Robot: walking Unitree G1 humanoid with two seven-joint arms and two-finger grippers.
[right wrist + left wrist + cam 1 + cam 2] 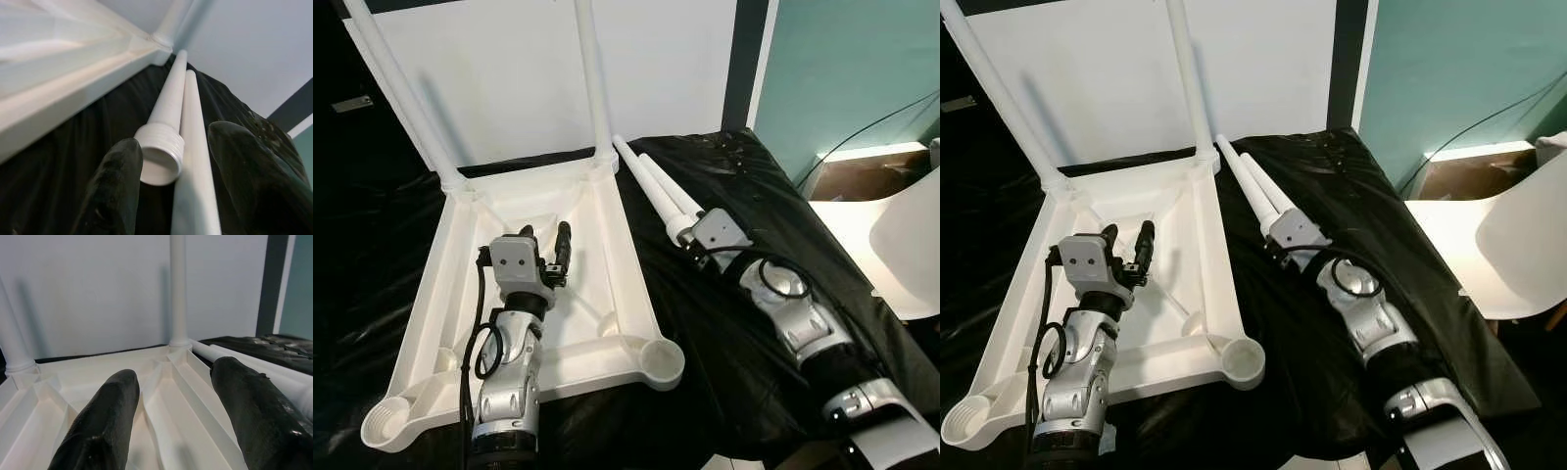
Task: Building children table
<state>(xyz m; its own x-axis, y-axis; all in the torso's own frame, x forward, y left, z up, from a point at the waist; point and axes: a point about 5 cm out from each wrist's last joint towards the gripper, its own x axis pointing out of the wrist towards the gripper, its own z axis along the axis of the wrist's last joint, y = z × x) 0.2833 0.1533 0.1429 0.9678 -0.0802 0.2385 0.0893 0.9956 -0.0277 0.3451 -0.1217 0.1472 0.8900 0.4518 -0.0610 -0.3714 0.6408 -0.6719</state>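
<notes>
My right gripper (171, 191) is spread around 2 loose legs (188, 142). My left gripper (171, 416) is spread above the upturned tabletop (597, 264).

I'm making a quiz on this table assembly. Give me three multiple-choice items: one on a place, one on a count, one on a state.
1. Where do the two loose white plastic legs lie?
A. inside the tabletop
B. on the black cloth beside the tabletop
C. on the chair

2. How many legs stand screwed into the upturned white plastic tabletop?
A. none
B. two
C. four

3. How are the left gripper fingers?
A. open, holding nothing
B. shut on a leg
C. shut on the rim

Key: B, they rest on the black cloth at the right gripper; B, two stand at the far corners; A, the left wrist view shows a gap.
</notes>
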